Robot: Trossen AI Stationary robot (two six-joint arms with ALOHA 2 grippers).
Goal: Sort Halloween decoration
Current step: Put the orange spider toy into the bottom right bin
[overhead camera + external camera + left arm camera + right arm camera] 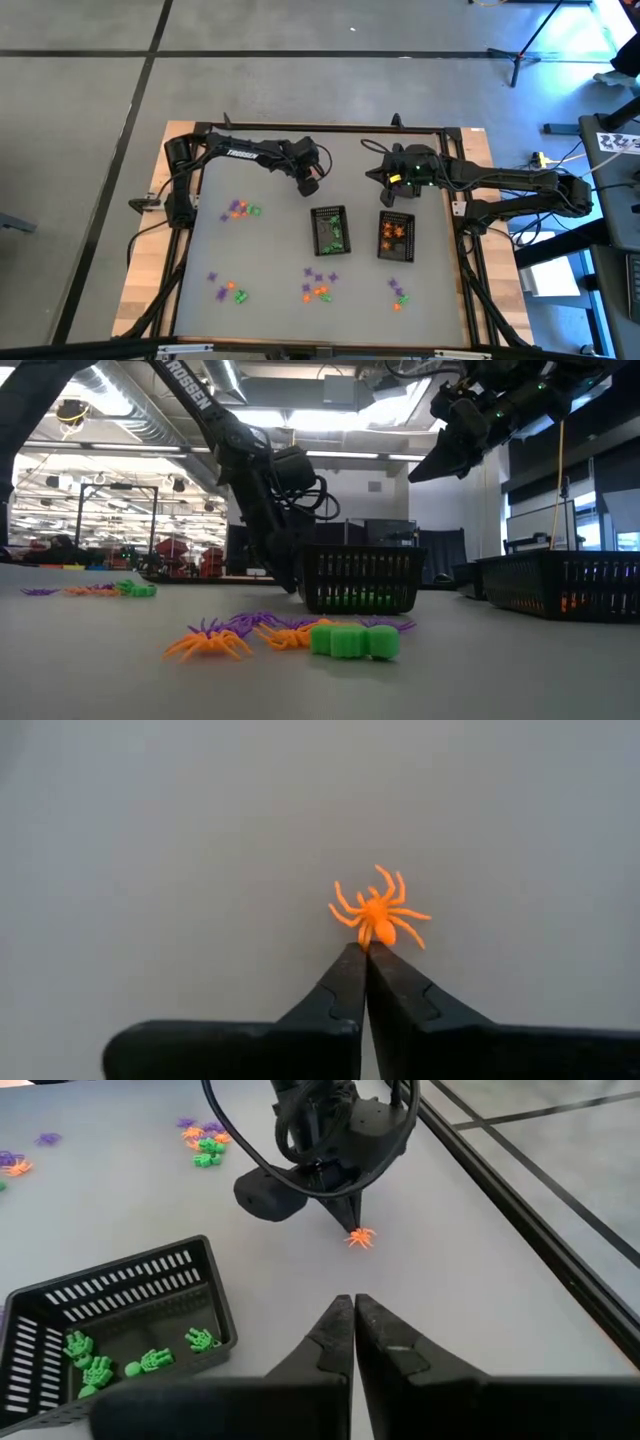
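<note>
High view: a grey table seen from straight above, with two dark arms reaching in from either side. The left gripper (309,186) sits over the upper middle of the table, just above and left of a black mesh basket (329,231) that holds green trinkets. A second black mesh basket (396,237) just to its right holds orange trinkets. The right gripper (378,176) hangs above the table beyond that second basket.

Left wrist view: the left gripper's two dark fingers (345,988) are pressed together at their tips, pinching one end of a small orange plastic spider (380,909) against the grey tabletop. The right wrist view shows the same orange spider at the left gripper's tip, on bare table beyond the basket of green skeleton-like figures (100,1370).

Right wrist view: the right gripper's own fingers (329,1342) are pressed together with nothing between them. In the low view this gripper is held high above the table.

The remaining Halloween trinkets lie loose in small clusters of orange, green and purple: one cluster (241,210) on the left side of the table, one (229,291) near the front left, one (319,286) at the front middle below the baskets, and one (399,293) at the front right. Low view shows the front-middle cluster close up: two orange spiders (211,643), purple spiders and a chunky green piece (354,641) lying together on the table.
</note>
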